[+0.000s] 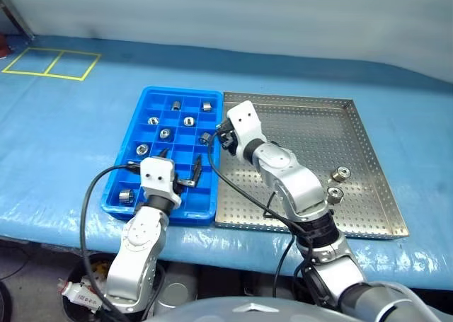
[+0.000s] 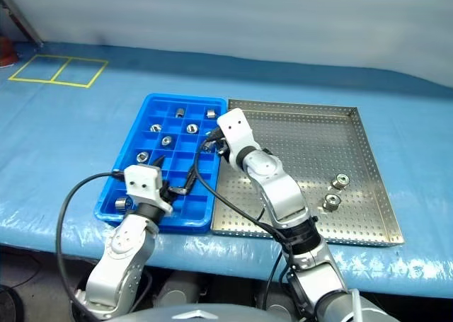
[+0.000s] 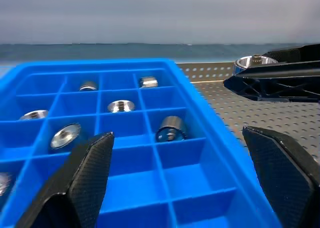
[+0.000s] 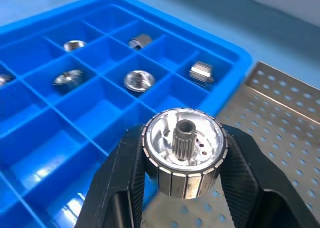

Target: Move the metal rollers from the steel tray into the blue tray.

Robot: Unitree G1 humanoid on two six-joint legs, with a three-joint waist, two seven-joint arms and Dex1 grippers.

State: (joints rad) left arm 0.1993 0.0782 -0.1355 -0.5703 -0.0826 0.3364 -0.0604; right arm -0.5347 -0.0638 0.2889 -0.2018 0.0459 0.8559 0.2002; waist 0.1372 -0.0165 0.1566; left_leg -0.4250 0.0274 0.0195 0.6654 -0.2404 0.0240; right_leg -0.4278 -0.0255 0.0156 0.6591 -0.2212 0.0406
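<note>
Right wrist view showed the right gripper (image 4: pixel 184 174) clamped on one metal roller (image 4: pixel 184 158), its two black fingers pressed to either side, held above the seam between the blue tray (image 1: pixel 144 107) and the steel tray (image 1: pixel 368 148). Two more rollers (image 1: pixel 338 182) lay at about 4 o'clock on the steel tray's floor. Several others sat in the blue tray's compartments. At 6 o'clock over the blue tray, the left gripper (image 1: pixel 178 170) hung empty, jaws spread wide.
</note>
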